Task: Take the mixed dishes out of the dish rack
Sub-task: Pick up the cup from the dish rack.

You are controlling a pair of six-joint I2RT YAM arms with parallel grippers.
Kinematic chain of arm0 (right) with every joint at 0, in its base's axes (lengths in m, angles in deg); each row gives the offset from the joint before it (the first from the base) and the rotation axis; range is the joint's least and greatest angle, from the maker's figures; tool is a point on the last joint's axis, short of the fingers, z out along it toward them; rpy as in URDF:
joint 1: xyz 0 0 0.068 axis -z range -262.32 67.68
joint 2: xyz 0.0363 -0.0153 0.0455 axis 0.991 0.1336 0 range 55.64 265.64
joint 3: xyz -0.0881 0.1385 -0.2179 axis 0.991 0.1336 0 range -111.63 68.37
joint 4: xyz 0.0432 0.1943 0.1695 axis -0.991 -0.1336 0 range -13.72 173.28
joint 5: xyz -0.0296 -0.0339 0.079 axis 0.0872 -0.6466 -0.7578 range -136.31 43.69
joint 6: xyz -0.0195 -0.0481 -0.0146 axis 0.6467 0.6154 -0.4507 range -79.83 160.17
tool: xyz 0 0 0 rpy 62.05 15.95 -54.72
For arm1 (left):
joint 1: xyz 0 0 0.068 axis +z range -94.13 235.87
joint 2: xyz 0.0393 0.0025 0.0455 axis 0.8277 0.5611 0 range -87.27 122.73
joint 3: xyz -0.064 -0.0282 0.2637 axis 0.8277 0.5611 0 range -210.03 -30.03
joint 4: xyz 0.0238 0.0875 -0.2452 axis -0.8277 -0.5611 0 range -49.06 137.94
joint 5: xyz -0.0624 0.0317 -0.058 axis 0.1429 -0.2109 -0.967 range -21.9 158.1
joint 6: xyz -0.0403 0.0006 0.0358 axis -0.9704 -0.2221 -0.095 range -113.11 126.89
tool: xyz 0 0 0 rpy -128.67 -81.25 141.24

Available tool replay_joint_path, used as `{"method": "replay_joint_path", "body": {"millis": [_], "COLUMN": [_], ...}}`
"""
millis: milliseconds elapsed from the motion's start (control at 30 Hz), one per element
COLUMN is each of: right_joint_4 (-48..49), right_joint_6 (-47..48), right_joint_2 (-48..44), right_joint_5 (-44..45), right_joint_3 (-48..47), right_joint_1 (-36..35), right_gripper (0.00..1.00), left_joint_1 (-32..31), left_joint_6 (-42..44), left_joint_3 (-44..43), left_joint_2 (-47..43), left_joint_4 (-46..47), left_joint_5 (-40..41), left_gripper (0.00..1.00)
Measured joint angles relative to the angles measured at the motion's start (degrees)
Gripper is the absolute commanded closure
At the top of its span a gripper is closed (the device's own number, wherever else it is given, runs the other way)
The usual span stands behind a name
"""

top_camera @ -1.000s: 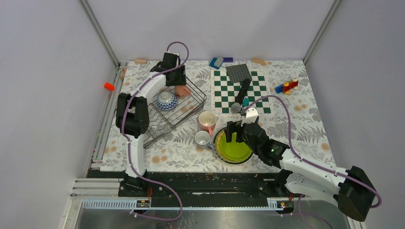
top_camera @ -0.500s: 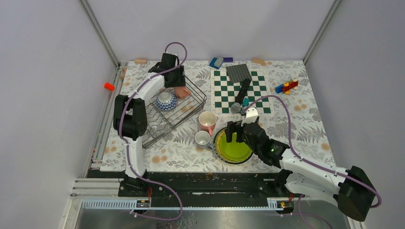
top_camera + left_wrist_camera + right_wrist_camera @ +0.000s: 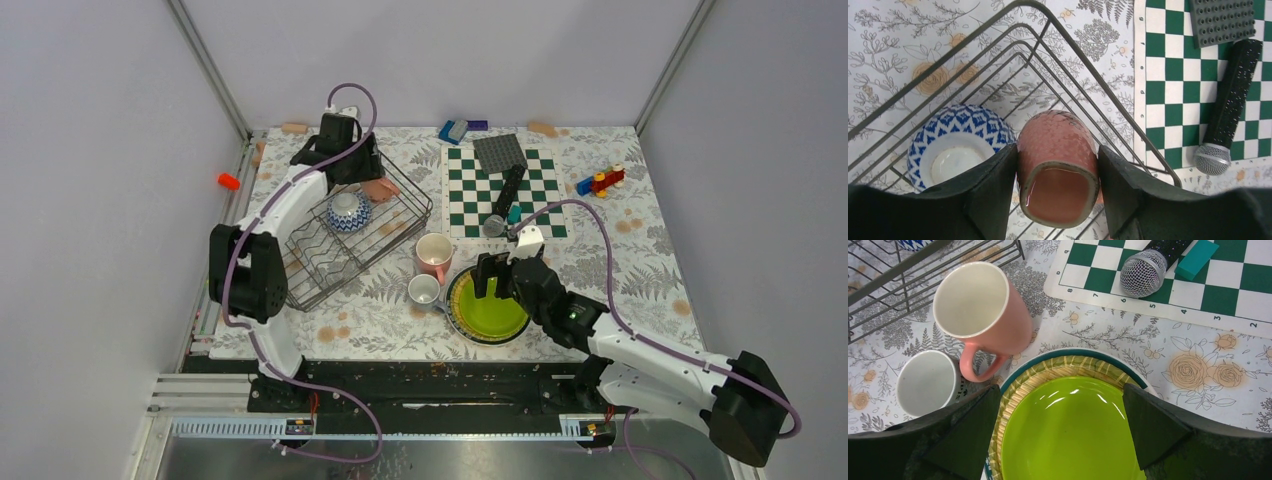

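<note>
The dark wire dish rack (image 3: 408,214) (image 3: 1047,30) stands at the left of the table. Near its far right corner my left gripper (image 3: 374,183) (image 3: 1057,172) is shut on a speckled pink cup (image 3: 382,188) (image 3: 1058,150), one finger against each side and the base facing the camera. A blue patterned bowl (image 3: 348,211) (image 3: 955,150) sits in the rack beside it. My right gripper (image 3: 497,280) (image 3: 1060,420) hangs open over a lime-green plate (image 3: 487,308) (image 3: 1073,430) that tops a stack. A pink mug (image 3: 433,255) (image 3: 983,310) and a grey mug (image 3: 424,290) (image 3: 928,382) stand just left of the stack.
A green-white chessboard (image 3: 470,195) (image 3: 1168,75) lies right of the rack with a microphone (image 3: 506,198) (image 3: 1230,100), a grey studded plate (image 3: 499,152) and a teal block (image 3: 1196,259) on it. Toy blocks (image 3: 600,181) lie at the far right, and a blue block (image 3: 453,131) at the back.
My left arm's wrist and elbow have swung left while its gripper stays on the speckled pink cup at the rack corner. The right arm has not moved.
</note>
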Motion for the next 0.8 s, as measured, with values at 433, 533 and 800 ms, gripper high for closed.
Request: {"method": "replay_joint_path", "body": {"millis": [433, 533, 800], "right_joint_4": [0.3, 1.4, 10.0], "right_joint_6": [-6.3, -9.8, -23.5], "right_joint_2": [-3.3, -3.9, -3.8], "right_joint_5": [-2.0, -4.5, -14.8], "right_joint_3": [0.0, 0.0, 0.0], "right_joint_1": [0.1, 0.1, 0.5], "right_gripper": [0.0, 0.0, 0.0], "left_joint_1": [-0.1, -0.4, -3.8], "left_joint_6": [-4.1, -4.5, -4.6], "left_joint_3": [18.5, 22.7, 27.7], "left_joint_2": [-19.1, -24.5, -32.0], "left_joint_4": [10.1, 12.6, 16.8], "left_joint_5": [-2.5, -3.2, -4.7], "left_gripper": [1.0, 1.0, 1.0]}}
